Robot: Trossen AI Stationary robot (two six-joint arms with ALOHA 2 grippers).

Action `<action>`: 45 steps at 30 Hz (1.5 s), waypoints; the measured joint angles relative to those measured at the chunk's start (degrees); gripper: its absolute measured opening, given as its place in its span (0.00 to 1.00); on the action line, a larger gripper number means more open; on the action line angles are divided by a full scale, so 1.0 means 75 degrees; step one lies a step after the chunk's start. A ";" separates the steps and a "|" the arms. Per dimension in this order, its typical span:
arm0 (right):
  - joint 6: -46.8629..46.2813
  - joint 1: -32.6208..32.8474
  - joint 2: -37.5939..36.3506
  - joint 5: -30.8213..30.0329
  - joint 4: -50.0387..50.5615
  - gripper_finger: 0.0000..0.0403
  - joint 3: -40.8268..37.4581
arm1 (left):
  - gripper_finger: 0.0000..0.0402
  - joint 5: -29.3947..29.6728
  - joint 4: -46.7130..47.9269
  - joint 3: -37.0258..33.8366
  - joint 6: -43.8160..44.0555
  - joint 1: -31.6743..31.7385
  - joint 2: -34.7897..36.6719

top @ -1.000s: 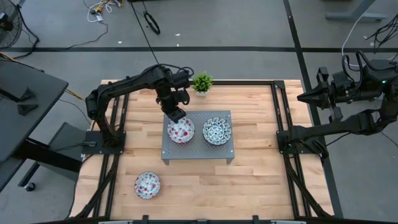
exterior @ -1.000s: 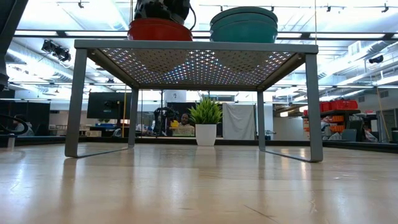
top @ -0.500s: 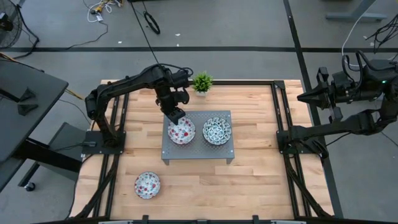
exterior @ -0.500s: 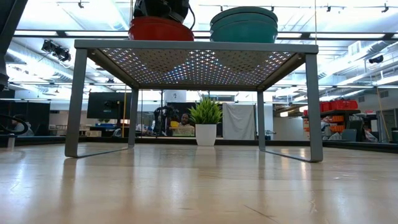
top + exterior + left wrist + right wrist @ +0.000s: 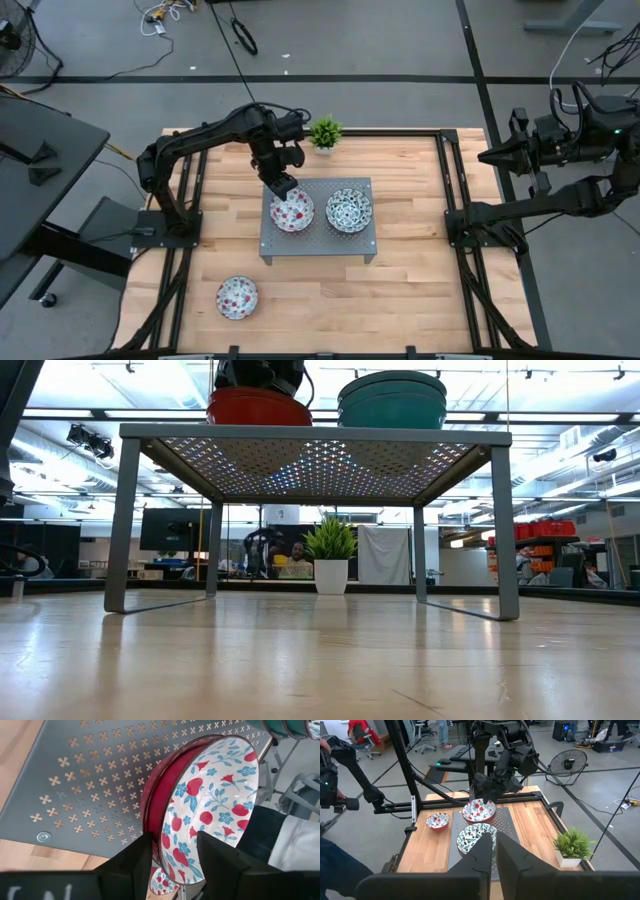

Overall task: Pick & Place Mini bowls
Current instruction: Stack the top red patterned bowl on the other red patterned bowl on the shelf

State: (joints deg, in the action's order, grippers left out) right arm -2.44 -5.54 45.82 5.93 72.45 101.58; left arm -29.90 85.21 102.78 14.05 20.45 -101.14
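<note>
With the left end effector open astride the red-spotted bowl rim, we lift clear vertically.

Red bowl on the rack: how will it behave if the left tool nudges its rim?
Red bowl looks glazed, so probably rigid, slick and chippable. It sits on a perforated metal rack, so it may slide rather than tip. Left tool straddles its rim, open.

Left gripper fingers spread astride the rim of a red-flowered bowl on a perforated grey shelf.
</note>
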 joint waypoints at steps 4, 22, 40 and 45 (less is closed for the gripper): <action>0.0000 0.0002 0.0001 -0.0002 0.0002 0.07 0.0000 | 0.40 0.0127 -0.0003 0.0000 -0.0018 -0.0003 0.0000; 0.0000 0.0001 0.0000 -0.0001 0.0000 0.07 0.0000 | 0.40 0.0008 -0.0004 0.0003 0.0037 0.0004 0.0125; 0.0000 0.0002 0.0003 0.0000 0.0000 0.07 0.0000 | 0.40 0.0111 0.0033 0.0009 -0.0137 0.0165 0.0509; 0.0000 0.0000 0.0000 0.0000 0.0000 0.07 0.0000 | 0.40 0.0310 -0.0029 0.0009 -0.0806 0.0216 0.0804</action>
State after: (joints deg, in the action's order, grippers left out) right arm -2.44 -5.54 45.83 5.93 72.44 101.58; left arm -27.58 84.99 102.85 8.00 22.06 -95.11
